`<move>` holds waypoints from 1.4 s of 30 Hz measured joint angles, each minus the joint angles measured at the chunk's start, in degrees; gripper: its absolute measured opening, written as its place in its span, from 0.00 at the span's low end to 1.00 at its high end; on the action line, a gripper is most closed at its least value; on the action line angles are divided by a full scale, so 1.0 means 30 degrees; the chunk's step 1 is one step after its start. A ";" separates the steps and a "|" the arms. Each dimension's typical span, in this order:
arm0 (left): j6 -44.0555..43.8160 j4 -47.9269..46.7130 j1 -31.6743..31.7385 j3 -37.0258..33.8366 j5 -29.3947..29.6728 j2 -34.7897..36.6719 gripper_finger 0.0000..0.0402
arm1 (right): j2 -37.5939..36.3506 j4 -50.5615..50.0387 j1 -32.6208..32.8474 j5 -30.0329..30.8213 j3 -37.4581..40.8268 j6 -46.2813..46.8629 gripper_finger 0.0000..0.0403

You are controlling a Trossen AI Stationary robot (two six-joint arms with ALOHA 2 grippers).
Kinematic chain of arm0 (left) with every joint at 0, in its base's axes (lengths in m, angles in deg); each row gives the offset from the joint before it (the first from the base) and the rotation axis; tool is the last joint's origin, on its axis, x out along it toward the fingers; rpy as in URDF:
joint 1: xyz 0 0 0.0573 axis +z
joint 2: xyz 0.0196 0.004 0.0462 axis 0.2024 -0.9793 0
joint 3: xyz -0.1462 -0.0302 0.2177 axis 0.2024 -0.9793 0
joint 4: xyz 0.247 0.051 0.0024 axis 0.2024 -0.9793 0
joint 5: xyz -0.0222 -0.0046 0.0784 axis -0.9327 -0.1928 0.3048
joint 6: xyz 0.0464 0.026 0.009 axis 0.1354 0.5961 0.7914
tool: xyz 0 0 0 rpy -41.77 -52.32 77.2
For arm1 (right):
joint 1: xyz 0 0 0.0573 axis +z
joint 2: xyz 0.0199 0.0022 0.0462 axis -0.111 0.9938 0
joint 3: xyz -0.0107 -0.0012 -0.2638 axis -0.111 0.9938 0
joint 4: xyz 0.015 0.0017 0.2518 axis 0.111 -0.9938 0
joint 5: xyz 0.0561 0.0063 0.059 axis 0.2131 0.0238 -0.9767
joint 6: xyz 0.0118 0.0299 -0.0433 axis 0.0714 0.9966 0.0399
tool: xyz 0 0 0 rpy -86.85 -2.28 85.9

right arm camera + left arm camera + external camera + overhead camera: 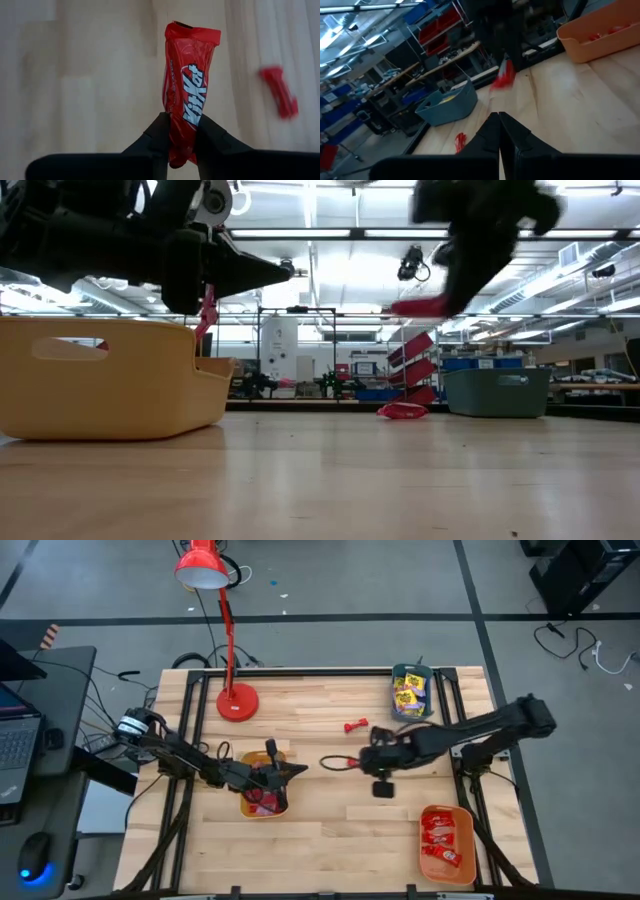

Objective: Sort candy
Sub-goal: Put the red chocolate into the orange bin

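Observation:
My right gripper [182,132] hangs over the table's middle, shut on a red wrapped candy [190,85]. That candy also shows in the low view [420,305], well above the wood. My left gripper [499,120] is shut on nothing. It points level over the near-left orange tray [265,808], which holds pinkish candy. One loose red candy [355,725] lies flat on the table between the trays. Yellow candy fills the teal tray [412,710] at the far right. Red candy lies in the orange tray [446,870] at the near right. My right gripper pinches one short end of the red candy [181,137] between its two fingers. The fingers slant down from the table's right side. The rest of the wrapper sticks out sideways from the fingertips, across their line. It is lifted clear of the table.
A red desk lamp stands with its base [237,701] at the far left of the table, its arm rising toward the far edge. Mostly bare wood lies between the three trays. A laptop and cables sit on a desk off the table's left edge.

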 joint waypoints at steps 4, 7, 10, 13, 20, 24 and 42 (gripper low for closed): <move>0.0323 0.0120 -0.0060 0.0000 0.0164 0.0000 0.00 | -0.2610 -0.3064 0.0958 -0.1226 0.0000 0.2105 0.15; 0.0330 0.0144 -0.0052 0.0000 0.0164 0.0000 0.00 | -0.4502 -0.4794 0.1792 -0.2448 0.0000 0.4204 0.15; 0.0330 0.0146 -0.0052 0.0000 0.0164 0.0000 0.00 | -0.6039 -0.5940 0.2834 -0.3284 0.0000 0.5842 0.15; 0.0326 0.0142 -0.0052 -0.0007 0.0210 0.0000 0.00 | -0.7209 -0.6271 0.4009 -0.4936 0.0000 0.6621 0.15; 0.0323 0.0138 -0.0052 -0.0007 0.0804 0.0000 0.00 | -0.8230 -0.6571 0.7249 -0.6069 0.0000 1.0147 0.15; 0.0274 0.0138 -0.0052 -0.0007 0.0798 0.0000 0.00 | -0.8127 -0.6004 0.9494 -0.5953 0.0000 1.1646 0.15; -0.3777 0.1475 -0.0088 -0.0022 0.0629 0.0007 0.00 | -0.4908 -0.5000 1.7374 -0.2851 0.0000 1.8596 0.14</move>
